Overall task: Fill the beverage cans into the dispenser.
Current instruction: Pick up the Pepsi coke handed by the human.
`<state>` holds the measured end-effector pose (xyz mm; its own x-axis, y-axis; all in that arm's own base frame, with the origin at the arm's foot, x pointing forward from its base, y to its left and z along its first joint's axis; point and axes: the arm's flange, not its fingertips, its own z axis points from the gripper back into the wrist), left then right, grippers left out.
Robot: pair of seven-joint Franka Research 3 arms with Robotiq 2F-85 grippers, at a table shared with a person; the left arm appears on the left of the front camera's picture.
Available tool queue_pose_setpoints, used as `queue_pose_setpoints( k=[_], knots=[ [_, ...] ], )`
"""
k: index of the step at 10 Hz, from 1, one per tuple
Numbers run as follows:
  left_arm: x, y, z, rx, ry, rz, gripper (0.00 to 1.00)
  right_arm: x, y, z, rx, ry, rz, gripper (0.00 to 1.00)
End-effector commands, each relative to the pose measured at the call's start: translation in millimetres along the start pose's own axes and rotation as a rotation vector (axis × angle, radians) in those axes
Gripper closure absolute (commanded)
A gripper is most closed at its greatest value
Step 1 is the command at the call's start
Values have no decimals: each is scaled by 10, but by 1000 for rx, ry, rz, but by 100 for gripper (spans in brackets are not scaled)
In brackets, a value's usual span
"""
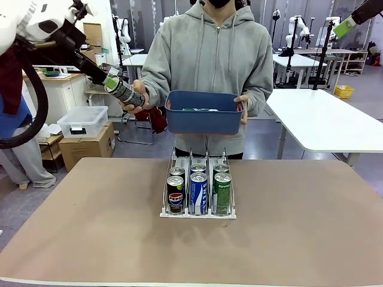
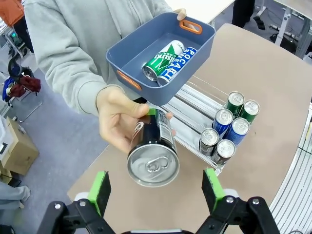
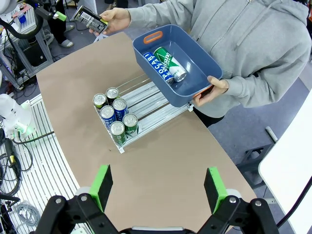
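Note:
A person's hand holds a dark beverage can [image 2: 152,156] top-first between the fingers of my left gripper [image 2: 156,190], which is open around it; the pads stand apart from the can. The same dark can [image 1: 127,92] and left gripper [image 1: 110,80] are up at the left, beyond the table. The person's other hand holds a blue bin [image 1: 203,119] with a green can [image 2: 163,59] and a blue-and-white can [image 2: 177,65] lying in it. The dispenser [image 1: 197,214] at mid-table holds several upright cans, two in each lane. My right gripper [image 3: 158,187] hangs open high above the table.
The brown table [image 1: 90,233] has free room on both sides of the dispenser [image 3: 146,95]. The bin [image 3: 192,53] hovers over the far edge, just behind the rack. A white table [image 1: 323,119] stands behind at the right, boxes [image 1: 87,143] on the floor at the left.

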<state>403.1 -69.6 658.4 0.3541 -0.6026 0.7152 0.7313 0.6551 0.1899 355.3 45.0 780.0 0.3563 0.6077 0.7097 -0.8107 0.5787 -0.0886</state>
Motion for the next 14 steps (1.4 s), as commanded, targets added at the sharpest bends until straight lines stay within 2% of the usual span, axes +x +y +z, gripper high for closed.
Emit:
queue_pose_setpoints(
  k=[1,8,14],
  knots=[
    [-26,-9,-185,25,11,27,0,-4,-8,-6,11,-5,1,0],
    [-142,38,-449,23,-85,69,0,-4,-8,-6,11,-5,1,0],
    [-151,69,-497,14,-85,77,0,-4,-8,-6,11,-5,1,0]
  ],
)
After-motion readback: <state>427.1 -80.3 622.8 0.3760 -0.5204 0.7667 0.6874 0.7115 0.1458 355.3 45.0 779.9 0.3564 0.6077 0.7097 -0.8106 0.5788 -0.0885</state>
